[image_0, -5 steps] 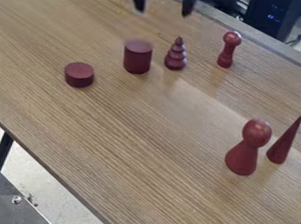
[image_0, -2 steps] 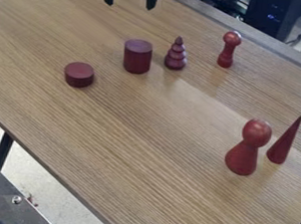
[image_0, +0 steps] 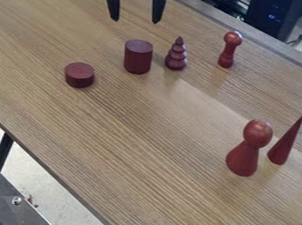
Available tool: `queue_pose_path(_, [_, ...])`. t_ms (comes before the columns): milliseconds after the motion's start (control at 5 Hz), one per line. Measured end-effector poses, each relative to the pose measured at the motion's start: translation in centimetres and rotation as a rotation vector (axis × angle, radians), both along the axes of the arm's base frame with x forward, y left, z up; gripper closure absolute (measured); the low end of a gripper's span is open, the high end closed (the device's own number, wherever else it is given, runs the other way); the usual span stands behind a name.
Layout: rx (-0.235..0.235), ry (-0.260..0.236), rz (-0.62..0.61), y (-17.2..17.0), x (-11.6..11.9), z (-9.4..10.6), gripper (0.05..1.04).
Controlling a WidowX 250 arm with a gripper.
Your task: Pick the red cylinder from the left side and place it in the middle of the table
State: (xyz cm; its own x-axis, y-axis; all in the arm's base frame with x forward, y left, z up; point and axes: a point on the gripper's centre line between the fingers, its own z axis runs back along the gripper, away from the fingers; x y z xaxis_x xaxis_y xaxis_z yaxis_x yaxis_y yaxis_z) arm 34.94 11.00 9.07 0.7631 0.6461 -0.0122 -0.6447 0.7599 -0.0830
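The black gripper (image_0: 135,20) hangs at the top of the camera view, open, its two fingers spread apart with nothing between them. Just below it in the view, and not touching it, a tall dark red cylinder (image_0: 138,57) stands upright on the wooden table (image_0: 145,129). A short, flat red cylinder (image_0: 79,75) rests farther left and a bit nearer the camera.
A ringed tree-shaped piece (image_0: 176,54) stands close to the tall cylinder's right. Behind right is a small round-headed piece (image_0: 229,49). At the right are a large round-headed piece (image_0: 247,148) and a slim cone (image_0: 285,141).
The gripper moved left across the top of the view, then came slightly down and right, showing more of itself. The pieces on the table have kept their places.
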Motion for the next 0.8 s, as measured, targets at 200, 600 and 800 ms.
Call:
queue_pose_path(200, [-0.02, 0.006, 0.006, -1.1, -0.2, -0.8, 0.084])
queue_pose_path(600, [-0.004, 0.033, 0.035, -2.1, -0.9, -2.6, 0.084])
queue_pose_path(800, [0.026, 0.073, 0.068, -1.7, -1.1, -4.0, 0.084])
